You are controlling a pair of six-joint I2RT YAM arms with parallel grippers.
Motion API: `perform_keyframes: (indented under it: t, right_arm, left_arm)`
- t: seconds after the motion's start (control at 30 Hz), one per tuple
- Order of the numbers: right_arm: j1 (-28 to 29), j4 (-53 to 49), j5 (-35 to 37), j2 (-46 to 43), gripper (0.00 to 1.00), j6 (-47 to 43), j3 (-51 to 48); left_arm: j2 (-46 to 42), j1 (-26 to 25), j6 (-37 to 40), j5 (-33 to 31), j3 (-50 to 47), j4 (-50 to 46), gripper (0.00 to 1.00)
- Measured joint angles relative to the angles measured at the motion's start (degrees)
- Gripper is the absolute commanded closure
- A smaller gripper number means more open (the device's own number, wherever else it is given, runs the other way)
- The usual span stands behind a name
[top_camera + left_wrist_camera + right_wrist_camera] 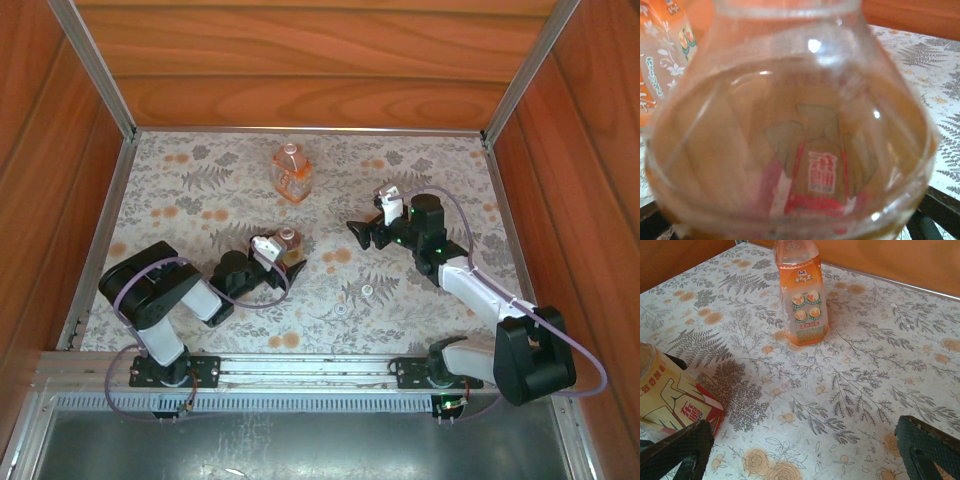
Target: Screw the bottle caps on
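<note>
The slimmer round bottle (288, 243) stands left of the table's middle, uncapped, with amber liquid and a red and yellow label. My left gripper (280, 257) is open around it. In the left wrist view the slimmer bottle (790, 125) sits right against the camera, between the dark fingers (936, 207). The wide squarish bottle (291, 172) stands upright farther back, orange-labelled; the right wrist view has the wide bottle (801, 295) and the slimmer bottle (667, 392). Two tiny whitish caps (367, 290) (343, 310) lie on the cloth. My right gripper (362, 232) (800, 460) is open, holding nothing.
A floral cloth (430, 190) covers the table. Wooden walls with metal rails (100, 230) enclose it on three sides. Both caps lie between the two arms, near the front rail (300, 365).
</note>
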Motion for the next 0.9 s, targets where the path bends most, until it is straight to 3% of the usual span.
perform_keyframes:
  t: [0.1,0.4,0.67,0.9]
  right_arm:
    - [0.0,0.0,0.0,0.0,0.0,0.0,0.0]
    - [0.0,0.0,0.0,1.3,0.0,0.2,0.0]
    - [1.4,-0.1,3.2,1.0,0.0,1.4,-0.4]
    - [2.5,-2.5,6.3,-4.9,0.0,7.4,-2.9]
  left_arm:
    - [0.1,0.6,0.1,0.6,0.0,1.1,0.15]
    - [0.4,2.1,-0.4,3.6,0.0,1.8,0.31]
    - [3.3,2.7,-0.4,7.0,2.5,3.0,0.31]
    - [9.1,4.5,1.0,15.0,8.8,3.4,0.31]
